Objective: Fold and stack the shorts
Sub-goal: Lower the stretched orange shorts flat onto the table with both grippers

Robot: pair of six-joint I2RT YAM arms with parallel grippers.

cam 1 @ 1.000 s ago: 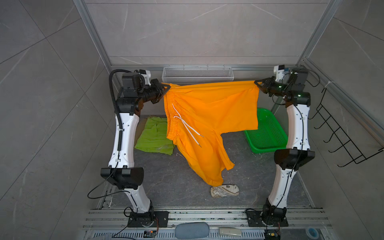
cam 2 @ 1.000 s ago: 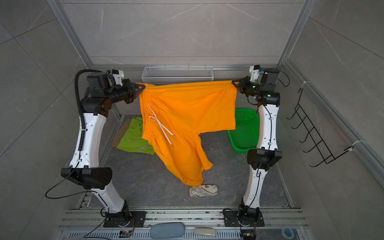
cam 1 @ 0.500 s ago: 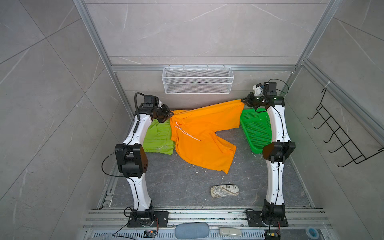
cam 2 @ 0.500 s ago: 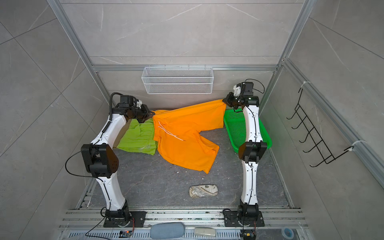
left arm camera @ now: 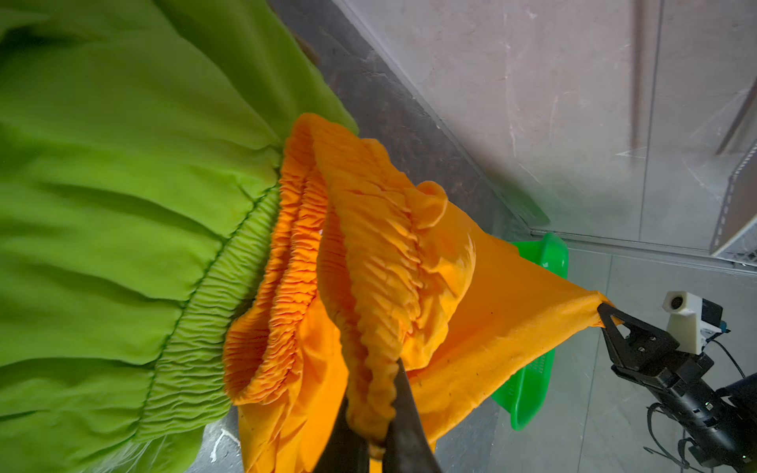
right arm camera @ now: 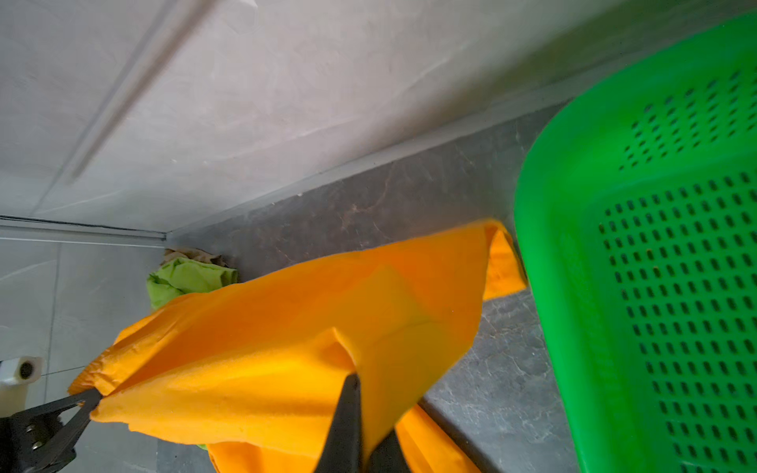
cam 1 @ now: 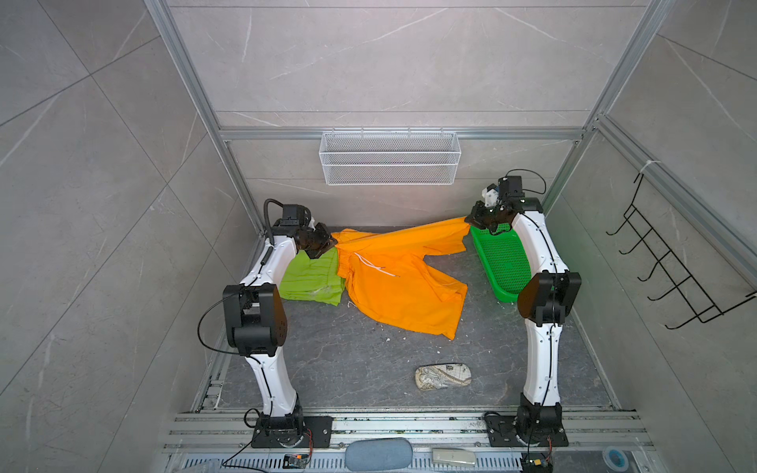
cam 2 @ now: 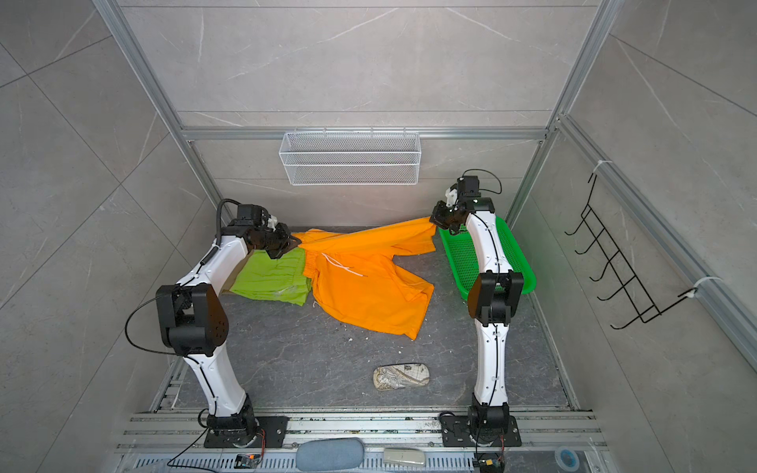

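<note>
The orange shorts (cam 1: 403,288) (cam 2: 368,290) lie mostly on the dark table, with their far edge pulled taut between my two grippers. Low at the back left, my left gripper (cam 1: 329,244) (cam 2: 295,244) (left arm camera: 372,383) is shut on the gathered orange waistband. At the back right, above the basket's corner, my right gripper (cam 1: 471,221) (cam 2: 434,219) (right arm camera: 364,405) is shut on a leg hem. The lime green shorts (cam 1: 313,278) (cam 2: 272,278) (left arm camera: 123,204) lie folded at the left, touching the orange waistband. A bit of tan cloth (right arm camera: 192,256) shows behind them.
A green perforated basket (cam 1: 502,262) (cam 2: 522,266) (right arm camera: 573,245) stands at the right, under my right arm. A patterned pouch (cam 1: 442,376) (cam 2: 401,376) lies near the front. A white wire basket (cam 1: 389,164) hangs on the back wall and a black hook rack (cam 1: 672,266) on the right wall.
Both arms have come down from holding the orange shorts spread high in the air. Most of the cloth has settled onto the table, and both grips have held.
</note>
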